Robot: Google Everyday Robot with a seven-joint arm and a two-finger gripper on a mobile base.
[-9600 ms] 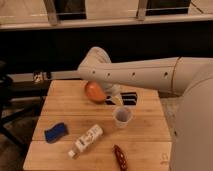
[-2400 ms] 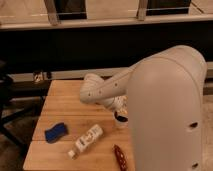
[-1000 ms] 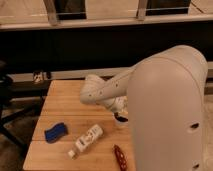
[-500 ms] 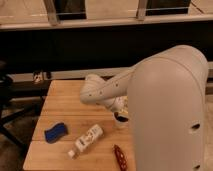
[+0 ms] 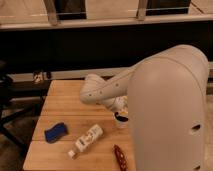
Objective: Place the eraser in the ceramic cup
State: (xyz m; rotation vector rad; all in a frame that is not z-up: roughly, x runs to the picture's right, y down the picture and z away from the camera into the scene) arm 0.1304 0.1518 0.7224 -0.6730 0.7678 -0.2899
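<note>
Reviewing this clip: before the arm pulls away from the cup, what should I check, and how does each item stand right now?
1. Claw positioned over the ceramic cup, at the table's right side: ok.
2. Claw open or shut: cannot tell, the arm hides most of it.
3. Eraser inside the cup: cannot tell; only something dark at the rim.
4. Cup upright on the wooden table: ok, as far as visible.
5. Retreat path clear: ok; blue object, white bottle and dark red object lie apart from the cup.

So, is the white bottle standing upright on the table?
No, the white bottle lies on its side, left of the gripper at the cup.
</note>
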